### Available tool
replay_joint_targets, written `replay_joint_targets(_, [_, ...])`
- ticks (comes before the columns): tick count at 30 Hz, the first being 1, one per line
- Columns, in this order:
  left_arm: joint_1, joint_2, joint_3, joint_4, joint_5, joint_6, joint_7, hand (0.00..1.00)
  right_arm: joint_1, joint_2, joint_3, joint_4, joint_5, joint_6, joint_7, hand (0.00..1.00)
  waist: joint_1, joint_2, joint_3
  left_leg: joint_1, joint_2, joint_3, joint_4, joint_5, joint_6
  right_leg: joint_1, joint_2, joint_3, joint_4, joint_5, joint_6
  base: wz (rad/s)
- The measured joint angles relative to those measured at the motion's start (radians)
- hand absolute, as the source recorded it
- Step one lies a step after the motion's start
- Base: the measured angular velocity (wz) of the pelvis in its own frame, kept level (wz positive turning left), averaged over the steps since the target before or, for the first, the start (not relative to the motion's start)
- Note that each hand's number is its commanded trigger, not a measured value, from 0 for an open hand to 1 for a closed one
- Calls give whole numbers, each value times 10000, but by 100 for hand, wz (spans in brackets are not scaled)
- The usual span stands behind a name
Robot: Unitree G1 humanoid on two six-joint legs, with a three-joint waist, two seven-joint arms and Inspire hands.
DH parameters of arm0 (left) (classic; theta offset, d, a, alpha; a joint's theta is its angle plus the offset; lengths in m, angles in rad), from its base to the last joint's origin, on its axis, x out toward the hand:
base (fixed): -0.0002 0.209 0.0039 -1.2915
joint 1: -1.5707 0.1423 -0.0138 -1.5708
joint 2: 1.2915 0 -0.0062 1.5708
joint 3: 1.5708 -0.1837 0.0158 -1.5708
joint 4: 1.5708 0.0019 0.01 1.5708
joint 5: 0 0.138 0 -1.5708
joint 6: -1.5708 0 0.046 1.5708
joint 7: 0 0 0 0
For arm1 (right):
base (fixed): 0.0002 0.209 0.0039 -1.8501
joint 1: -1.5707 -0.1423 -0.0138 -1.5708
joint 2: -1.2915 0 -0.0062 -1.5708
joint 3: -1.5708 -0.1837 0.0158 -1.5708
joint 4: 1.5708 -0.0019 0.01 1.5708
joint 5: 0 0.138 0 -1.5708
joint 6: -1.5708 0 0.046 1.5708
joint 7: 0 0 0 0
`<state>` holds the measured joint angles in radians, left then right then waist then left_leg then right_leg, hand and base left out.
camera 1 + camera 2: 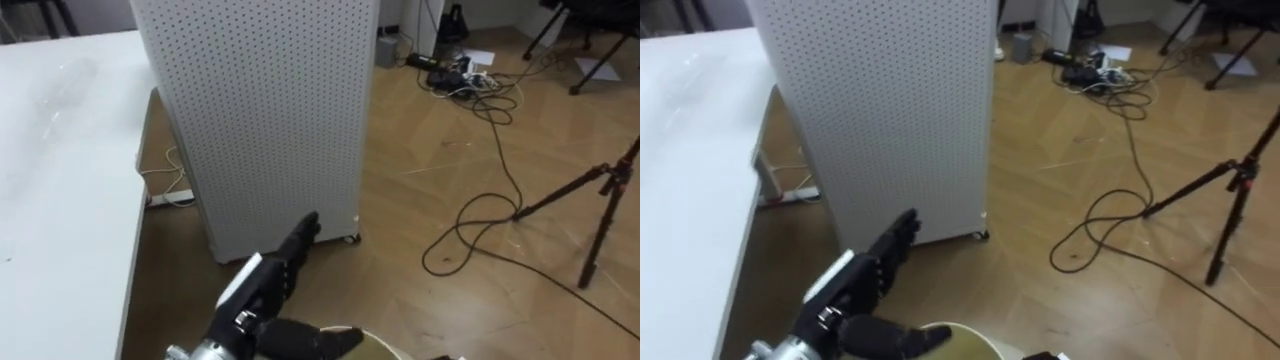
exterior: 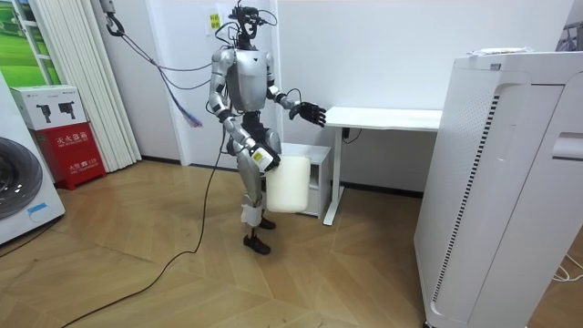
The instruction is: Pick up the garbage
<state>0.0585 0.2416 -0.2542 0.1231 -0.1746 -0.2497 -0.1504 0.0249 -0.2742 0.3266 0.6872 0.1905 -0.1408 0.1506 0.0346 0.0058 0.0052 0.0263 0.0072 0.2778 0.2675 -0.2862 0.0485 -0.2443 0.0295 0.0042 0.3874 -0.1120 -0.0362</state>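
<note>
While the left hand (image 1: pixel 258 288) hangs open well short of the perforated cabinet (image 1: pixel 270 120), scanning the floor (image 1: pixel 450 190) comes first — right hand (image 2: pixel 264 159) at the white bin (image 2: pixel 290 185): grip closed on it.

Straight ahead you had the tall perforated cabinet (image 1: pixel 270 110) blocking the way. The left hand (image 1: pixel 262 280), fingers straight, hung at table height, well short of it. On your left the white table (image 1: pixel 60 170) closed that side. Between its edge and the cabinet it left a narrow slot of floor with a white cord (image 1: pixel 168 190) lying in it. To the right of the cabinet the wooden floor (image 1: pixel 420 160) lay open, and a hand could pass freely there. Farther right a dark cable (image 1: pixel 510 180) looped over the boards and a tripod (image 1: pixel 603 215) spread its legs, both well apart from the hand. Beyond them lay a clutter of plugs (image 1: pixel 450 72).
</note>
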Motion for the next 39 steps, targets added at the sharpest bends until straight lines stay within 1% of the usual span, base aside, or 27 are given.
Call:
replay_joint_targets(1, [32,0,199,-136,330,-1,237,0,11,-6,-9,-2,0,0,-39,100,-30,-4,2,30,44,5,-19,-23,24,-25,-49,-175,35,18,-13,-37])
replay_joint_targets(2, [31,4,282,-279,507,-5,482,0,24,-29,-58,-3,0,0,-73,100,-48,-6,3,85,18,103,-24,-52,48,-58,-100,-346,110,20,-17,-35])
replay_joint_targets(3, [28,5,291,-358,561,-20,604,0,22,-47,-80,-3,7,0,-90,100,-22,-4,4,133,10,189,-51,-62,54,-56,-105,-357,116,25,-25,-33])
replay_joint_targets(6, [12,-4,475,-693,1034,-280,1197,0,22,-53,-106,4,6,0,-134,100,-35,-31,15,354,-27,231,-247,-73,78,69,-274,-858,114,61,-83,-19])
replay_joint_targets(7, [12,-2,571,-819,1392,-386,1503,0,22,-52,-115,6,6,0,-151,100,-30,-35,24,399,-31,259,-310,-71,79,125,-266,-1014,93,70,-100,-7])
replay_joint_targets(11, [-15,-12,704,-1380,2351,-422,2522,0,11,8,-326,1,7,-15,-160,100,-33,-37,30,394,1,234,-368,-71,80,156,-268,-1184,-5,69,-113,1])
replay_joint_targets(13, [-8,-14,787,-1688,2593,-427,2782,0,11,12,-465,-3,7,-16,-111,100,-19,-41,36,365,24,189,-385,-66,72,151,-246,-1240,-99,75,-123,5])
replay_joint_targets(16, [42,-3,1029,-2026,3017,-552,3136,0,15,21,-659,-13,8,-16,52,100,-28,-42,35,397,55,156,-375,-53,52,181,-195,-1280,-232,74,-124,1])
replay_joint_targets(19, [42,-6,1225,-2187,3501,-576,3280,0,172,64,-747,-216,-2,-18,52,100,-26,-58,45,393,94,-61,-265,-49,45,315,-222,-1539,-334,62,-144,6])
replay_joint_targets(21, [40,-8,1324,-2186,3775,-579,3470,0,242,97,-739,-257,-27,-18,55,100,3,-63,50,367,138,-49,-51,-51,40,422,-272,-1857,-354,17,-206,2])
replay_joint_targets(23, [77,-3,1349,-2185,4009,-579,3775,0,341,117,-741,-350,-17,-18,52,100,19,-70,66,134,167,-35,601,-56,32,533,-467,-2401,-305,-115,-315,5])
replay_joint_targets(24, [78,-6,1343,-2184,4051,-578,3828,0,341,110,-744,-350,2,-18,46,100,16,-58,73,33,170,-50,835,-60,26,533,-536,-2508,-246,-173,-339,9])
replay_joint_targets(25, [87,-9,1345,-2182,4052,-579,3868,0,342,84,-748,-350,3,-18,34,100,20,-14,94,-158,177,-134,1323,-64,20,568,-675,-2534,-178,-259,-368,12])
replay_joint_targets(26, [78,16,1344,-2173,4058,-583,3955,0,341,82,-748,-349,3,-18,-11,100,17,17,136,-550,186,-307,2249,-9,-69,623,-754,-2496,-150,-378,-404,14])
replay_joint_targets(27, [79,15,1338,-2128,4077,-602,4038,0,350,83,-746,-346,3,-18,-39,100,7,20,157,-852,171,-385,2925,91,-229,662,-810,-2473,-115,-477,-431,21])
replay_joint_targets(28, [87,-14,1324,-2040,4106,-626,4202,0,379,58,-749,-330,-1,-18,-88,100,-12,-32,216,-1597,159,-764,4131,292,-563,740,-901,-2310,-11,-667,-423,24])
replay_joint_targets(29, [76,-14,1312,-2005,4100,-658,4319,0,385,-3,-750,-320,0,-16,-158,100,2,-12,213,-2189,123,-1145,4158,210,-442,769,-909,-2113,25,-827,-305,27])
replay_joint_targets(30, [57,-12,1313,-2003,4103,-706,4358,0,386,-21,-759,-304,-1,-17,-218,100,11,15,199,-2516,85,-1191,4014,216,-450,766,-908,-1993,68,-885,-295,25])
replay_joint_targets(31, [93,-11,1312,-1975,4092,-871,4503,0,396,-47,-761,-238,4,-17,-330,100,27,-86,261,-3067,-15,-1281,3352,325,-524,803,-917,-1685,156,-985,-263,23])
replay_joint_targets(32, [127,-9,1317,-1938,4101,-1005,4610,0,471,-85,-767,-222,3,-17,-433,100,45,-59,246,-3579,-37,-1340,2403,715,-702,897,-912,-1555,175,-1057,-230,16])
replay_joint_targets(33, [123,-9,1327,-1936,4107,-1030,4653,0,500,-108,-766,-199,3,-17,-466,100,80,-46,238,-3778,-35,-1366,1849,1007,-765,923,-896,-1462,246,-1133,-217,3])
replay_joint_targets(34, [116,-11,1337,-1924,4122,-1086,4750,0,548,-115,-751,-116,3,-17,-498,100,166,-11,215,-4070,-51,-1568,739,1561,-809,921,-918,-1301,577,-1398,-155,-18])
replay_joint_targets(35, [118,-38,1334,-1867,4212,-1112,4764,0,685,-149,-733,-95,1,-17,-513,100,324,50,176,-4224,-23,-1830,-136,1930,-856,937,-962,-1187,1072,-1820,-57,-28])
replay_joint_targets(36, [119,-64,1329,-1786,4233,-1149,4764,0,791,-176,-729,-95,2,-16,-502,100,426,78,159,-4242,-7,-2021,-399,2005,-847,960,-993,-1128,1340,-2052,-12,-41])
replay_joint_targets(37, [128,-93,1313,-1690,4262,-1159,4759,0,1022,-253,-718,-97,9,-16,-471,100,566,122,133,-4225,81,-2474,-574,2038,-897,1074,-1079,-1060,1849,-2509,120,-39])
replay_joint_targets(38, [140,-88,1327,-1685,4320,-1169,4763,0,1214,-317,-716,-104,35,-9,-392,100,582,161,104,-4199,163,-2892,-408,2093,-978,1275,-1199,-1080,2250,-2981,277,-33])
replay_joint_targets(39, [140,-85,1336,-1684,4331,-1210,4764,0,1287,-350,-719,-115,40,5,-373,100,549,173,89,-4199,178,-3095,-220,2110,-996,1381,-1314,-1129,2435,-3196,409,-8])
